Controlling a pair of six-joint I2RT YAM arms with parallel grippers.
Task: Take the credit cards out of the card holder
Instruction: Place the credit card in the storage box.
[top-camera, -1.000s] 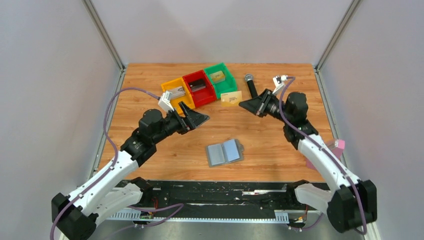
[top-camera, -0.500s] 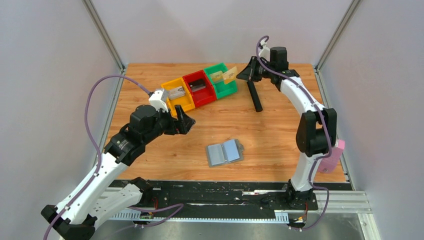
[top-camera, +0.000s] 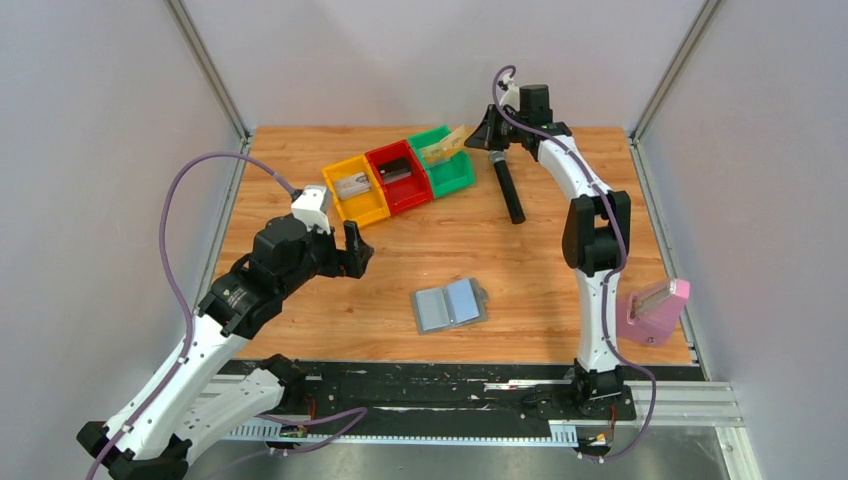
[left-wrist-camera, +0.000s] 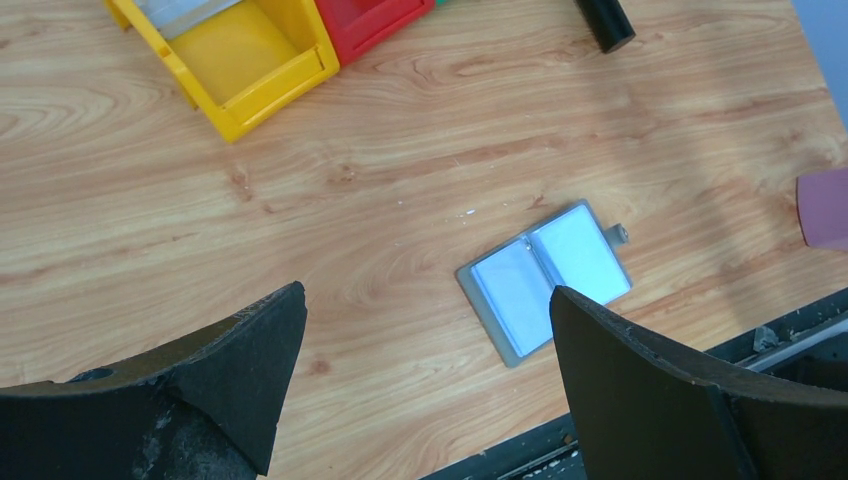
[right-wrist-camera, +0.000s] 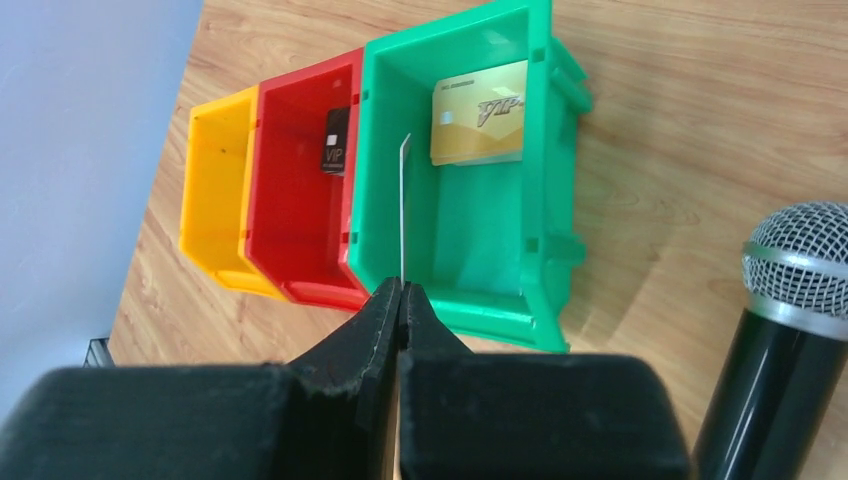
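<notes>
The card holder (top-camera: 450, 305) lies open and flat on the table, showing two pale panels (left-wrist-camera: 545, 280). My left gripper (top-camera: 355, 250) hovers to its left, open wide (left-wrist-camera: 428, 295) with nothing between the fingers. My right gripper (top-camera: 475, 135) is at the back of the table, shut (right-wrist-camera: 400, 285) on a tan credit card (top-camera: 448, 143). That card appears edge-on (right-wrist-camera: 403, 210) over the green bin (right-wrist-camera: 555, 200). Another gold credit card (right-wrist-camera: 480, 125) lies inside the green bin. A dark card (right-wrist-camera: 336, 140) lies in the red bin (right-wrist-camera: 290, 230), and a silver card (top-camera: 352, 183) in the yellow bin (top-camera: 368, 210).
A black microphone (top-camera: 507, 185) lies just right of the bins, close under the right arm (right-wrist-camera: 790, 330). A pink object (top-camera: 655, 310) sits at the table's right edge. Grey walls enclose the table on three sides.
The right arm swung from the table's middle to the back, carrying the tan card over the green bin. The left gripper drew back leftwards, away from the bins, staying open.
</notes>
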